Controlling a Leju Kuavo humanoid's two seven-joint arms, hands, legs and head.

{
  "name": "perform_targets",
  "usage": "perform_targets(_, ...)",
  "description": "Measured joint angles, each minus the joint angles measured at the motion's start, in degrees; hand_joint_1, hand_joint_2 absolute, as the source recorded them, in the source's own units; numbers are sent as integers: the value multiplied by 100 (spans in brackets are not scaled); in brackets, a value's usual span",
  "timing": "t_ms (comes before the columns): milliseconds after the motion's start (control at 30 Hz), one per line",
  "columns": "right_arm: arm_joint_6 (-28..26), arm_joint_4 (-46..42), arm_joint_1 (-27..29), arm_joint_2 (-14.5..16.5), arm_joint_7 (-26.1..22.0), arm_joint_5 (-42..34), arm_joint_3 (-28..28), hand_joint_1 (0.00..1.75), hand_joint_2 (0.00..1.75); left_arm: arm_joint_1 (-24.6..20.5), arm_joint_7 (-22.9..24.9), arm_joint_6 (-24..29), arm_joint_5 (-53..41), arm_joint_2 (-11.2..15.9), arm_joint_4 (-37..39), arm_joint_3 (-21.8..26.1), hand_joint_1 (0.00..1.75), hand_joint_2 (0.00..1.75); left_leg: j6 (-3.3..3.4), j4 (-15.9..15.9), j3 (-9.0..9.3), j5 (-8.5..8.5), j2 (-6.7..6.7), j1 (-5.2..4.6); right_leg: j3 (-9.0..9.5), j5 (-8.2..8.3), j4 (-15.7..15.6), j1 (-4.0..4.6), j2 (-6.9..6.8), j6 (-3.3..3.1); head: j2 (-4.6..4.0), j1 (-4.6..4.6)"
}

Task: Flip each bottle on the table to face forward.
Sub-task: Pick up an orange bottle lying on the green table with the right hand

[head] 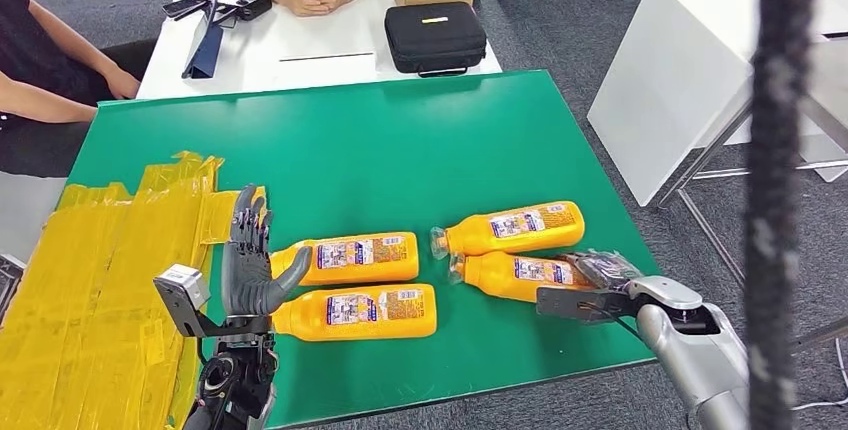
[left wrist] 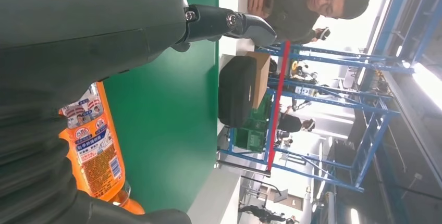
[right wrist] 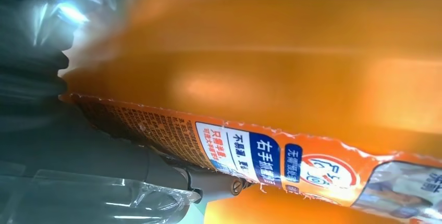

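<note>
On the green table (head: 420,140), left hand (head: 250,260) fingers spread empty beside bottles; right hand (head: 600,295) at the end of the near-right bottle (head: 520,275), grip unclear.

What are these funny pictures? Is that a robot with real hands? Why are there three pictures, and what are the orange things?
Yes, it is a robot with two arms. The big picture is what it sees from up high on its body, looking down at a green table. The other two come from little cameras at its wrists, so they look sideways and very close.

Four orange bottles lie on their sides: two on the left, two on the right. The left hand stands open beside the left pair, holding nothing. The right hand is at the end of the nearer right bottle, which looks huge in its wrist picture; I cannot tell if it grips it. Yellow sheets lie at the left.
</note>
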Motion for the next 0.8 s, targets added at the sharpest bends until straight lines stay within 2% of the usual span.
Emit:
perform_targets(300,-96,-190,169,-2,-66,-199,-63,175,175,11,-7,0,4,9,18,-1,0,175,6,1,0,-19,0,-1,7,-1,-6,3,0,29,0,-1)
perform_targets(367,-161,-299,281,-1,-398,-425,-95,175,175,13,-10,-7,4,10,19,2,0,175,5,1,-4,-22,-1,1,13,-2,-5,5,-1,31,0,-1)
perform_targets(533,-23,-1131,951,61,-1630,-1518,-393,175,175,26,-51,-126,51,42,19,32,0,175,4,1,-58,-20,0,5,17,7,9,8,-3,37,0,-4)
perform_targets(667,117,-1785,1434,264,-2155,-2079,-861,175,175,62,-125,-302,213,60,20,85,0,0,-1,2,-106,-13,-4,2,-39,6,27,1,-9,36,0,-5)
perform_targets(800,488,-2392,1629,671,-2736,-2961,-1722,175,175,151,-146,-603,452,64,19,151,0,175,-6,2,-130,-9,-2,1,-70,7,32,0,-10,35,0,-4)
